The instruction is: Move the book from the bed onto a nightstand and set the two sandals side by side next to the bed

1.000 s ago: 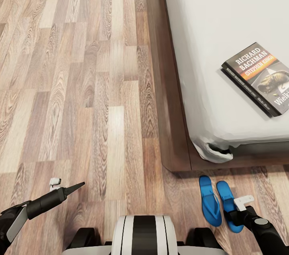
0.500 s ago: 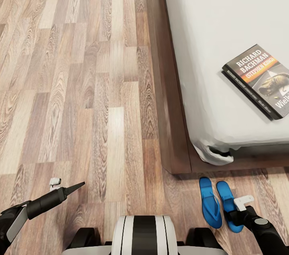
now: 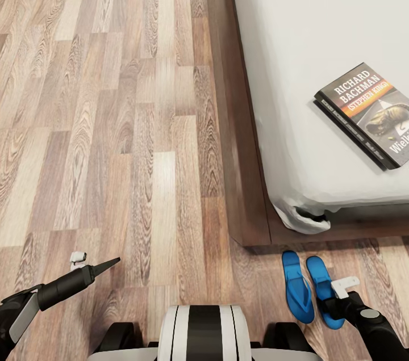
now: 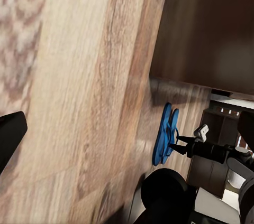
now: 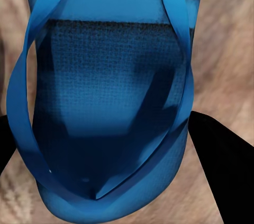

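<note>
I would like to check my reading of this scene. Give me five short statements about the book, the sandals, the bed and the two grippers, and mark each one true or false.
1. The book lies on the bed. True.
2. The two sandals lie side by side on the floor near the bed's corner. True.
3. The left gripper holds one sandal. False: it hangs over bare floor, away from both sandals.
4. The right gripper is right above a sandal, its dark fingers on either side of it in the right wrist view. True.
5. The book is open, its pages showing. False: it is closed, cover up.
</note>
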{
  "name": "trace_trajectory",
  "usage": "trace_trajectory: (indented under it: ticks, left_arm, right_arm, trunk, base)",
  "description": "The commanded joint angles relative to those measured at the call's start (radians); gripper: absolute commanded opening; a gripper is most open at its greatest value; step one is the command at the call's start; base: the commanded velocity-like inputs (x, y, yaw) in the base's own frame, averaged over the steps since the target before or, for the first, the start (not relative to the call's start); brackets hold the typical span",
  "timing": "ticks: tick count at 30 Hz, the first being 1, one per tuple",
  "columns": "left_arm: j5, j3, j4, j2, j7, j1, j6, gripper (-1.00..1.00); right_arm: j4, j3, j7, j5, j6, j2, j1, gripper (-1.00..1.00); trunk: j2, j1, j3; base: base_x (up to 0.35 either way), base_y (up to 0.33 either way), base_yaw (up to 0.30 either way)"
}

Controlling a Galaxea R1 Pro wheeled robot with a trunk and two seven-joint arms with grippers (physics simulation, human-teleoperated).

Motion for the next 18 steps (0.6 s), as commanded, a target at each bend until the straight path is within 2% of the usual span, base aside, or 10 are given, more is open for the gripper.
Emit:
trace_trajectory:
  ticks: [1, 4, 5, 18]
  left_arm:
    - [0.003, 0.000, 0.000, 0.000, -0.003, 0.000, 0.010, 1.00]
    - [0.003, 0.000, 0.000, 0.000, -0.002, 0.000, 0.010, 1.00]
    - [0.003, 0.000, 0.000, 0.000, -0.002, 0.000, 0.010, 1.00]
    - [0.003, 0.000, 0.000, 0.000, 0.000, 0.000, 0.010, 1.00]
  right_arm:
    - [-0.002, -0.003, 0.008, 0.009, 0.003, 0.001, 0.000, -1.00]
    - [-0.002, -0.003, 0.008, 0.009, 0.003, 0.001, 0.000, -1.00]
    - [-0.002, -0.003, 0.007, 0.009, 0.003, 0.001, 0.000, 1.00]
    - [-0.002, -0.005, 0.007, 0.008, 0.003, 0.001, 0.000, 1.00]
  trunk:
    - [0.000, 0.000, 0.000]
    - [0.000, 0.000, 0.000]
    - [0.000, 0.000, 0.000]
    - [0.000, 0.000, 0.000]
  base:
    - [0.000, 0.000, 0.000]
    - [0.000, 0.000, 0.000]
    - [0.000, 0.000, 0.000]
    - [0.000, 0.000, 0.000]
